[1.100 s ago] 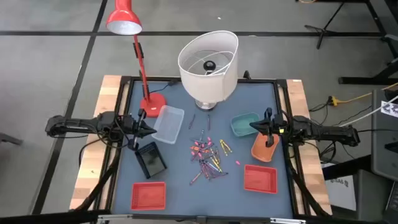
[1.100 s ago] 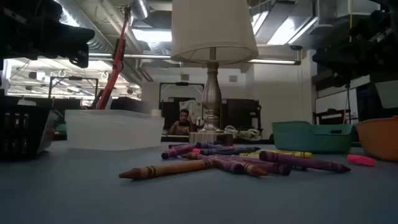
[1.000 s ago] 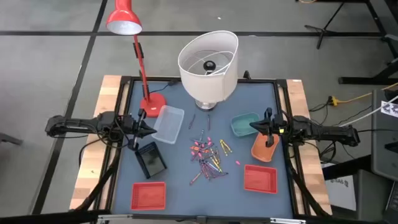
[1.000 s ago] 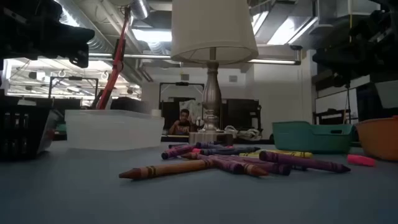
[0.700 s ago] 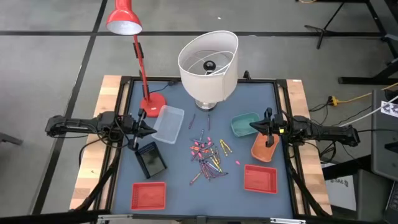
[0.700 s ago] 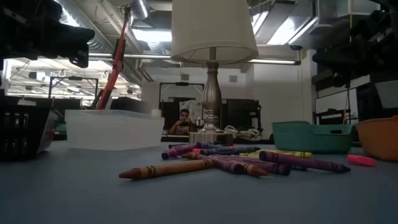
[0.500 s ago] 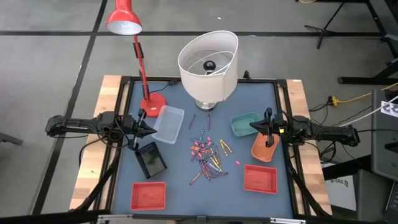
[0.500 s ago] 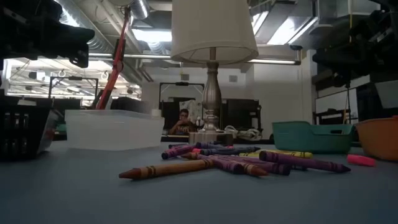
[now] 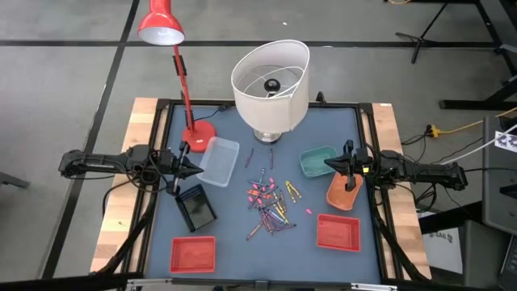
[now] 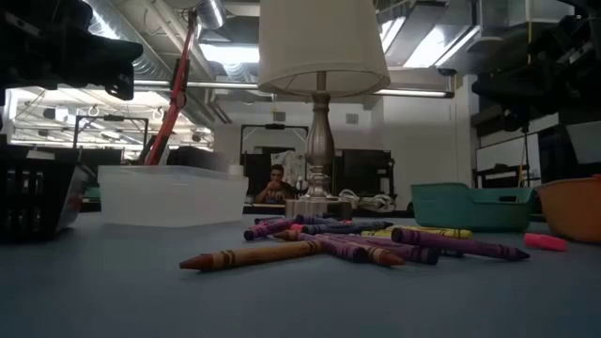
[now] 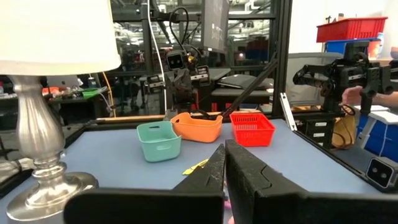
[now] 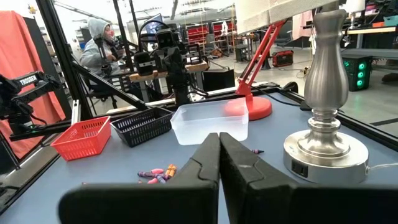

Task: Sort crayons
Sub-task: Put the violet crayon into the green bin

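Crayons [image 9: 269, 204] lie scattered in a loose heap at the middle of the blue table [image 9: 242, 250], touching and crossing one another; a single pink one [image 9: 308, 212] lies apart, toward the right side; from the low view the nearest is an orange-brown crayon [image 10: 249, 255] lying flat in front of the purple ones. Around the heap stand the containers: a clear tub [image 9: 219, 161] and a black basket [image 9: 196, 207] on the left, a red basket [image 9: 193, 254] at the near left corner, a teal bin [image 9: 317, 161] and an orange bin [image 9: 340, 194] on the right, another red basket [image 9: 338, 232] at the near right. A white-shaded lamp [image 9: 271, 79] stands at the back of the table; a red desk lamp [image 9: 161, 24] has its base beside the clear tub.

The left gripper [image 9: 194, 165] hangs at the table's left edge, just beside the clear tub, its fingers [image 11: 249, 180] pressed together on nothing; the right gripper [image 9: 329, 164] hangs at the right edge over the teal and orange bins, its fingers [image 12: 205, 163] likewise closed and empty; both are well apart from the crayons. Beyond the table, a person in a grey hood [image 12: 102, 43] sits in the room.
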`<state>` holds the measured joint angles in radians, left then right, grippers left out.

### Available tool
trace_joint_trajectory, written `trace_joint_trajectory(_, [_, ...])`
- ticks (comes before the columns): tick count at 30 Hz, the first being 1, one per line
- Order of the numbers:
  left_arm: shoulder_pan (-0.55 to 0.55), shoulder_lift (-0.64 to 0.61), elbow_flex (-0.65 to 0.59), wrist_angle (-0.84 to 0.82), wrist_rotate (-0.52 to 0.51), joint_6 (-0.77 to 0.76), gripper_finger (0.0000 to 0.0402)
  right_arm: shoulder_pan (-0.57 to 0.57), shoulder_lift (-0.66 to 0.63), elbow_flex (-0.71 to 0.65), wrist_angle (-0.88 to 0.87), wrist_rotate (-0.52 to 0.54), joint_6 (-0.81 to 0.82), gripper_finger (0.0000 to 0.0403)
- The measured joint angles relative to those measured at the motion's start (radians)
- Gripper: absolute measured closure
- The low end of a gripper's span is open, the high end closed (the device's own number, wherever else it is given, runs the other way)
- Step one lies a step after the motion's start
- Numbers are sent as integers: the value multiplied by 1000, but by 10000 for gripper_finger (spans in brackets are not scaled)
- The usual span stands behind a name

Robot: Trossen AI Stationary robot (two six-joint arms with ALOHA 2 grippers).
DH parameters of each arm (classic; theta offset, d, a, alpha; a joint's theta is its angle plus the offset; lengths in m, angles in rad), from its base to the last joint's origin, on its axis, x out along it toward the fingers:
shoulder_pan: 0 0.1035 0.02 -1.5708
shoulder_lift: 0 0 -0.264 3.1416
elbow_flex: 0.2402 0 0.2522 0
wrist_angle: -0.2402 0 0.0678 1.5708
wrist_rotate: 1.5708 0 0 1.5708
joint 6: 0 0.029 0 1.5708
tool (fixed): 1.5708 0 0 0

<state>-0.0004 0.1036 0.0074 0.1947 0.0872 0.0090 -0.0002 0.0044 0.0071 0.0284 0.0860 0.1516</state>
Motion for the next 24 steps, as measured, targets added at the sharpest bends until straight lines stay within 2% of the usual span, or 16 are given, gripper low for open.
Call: trace_joint_trajectory(24, [0,0,0,1,-14,1,401,0,0,-1,29,11,0,397])
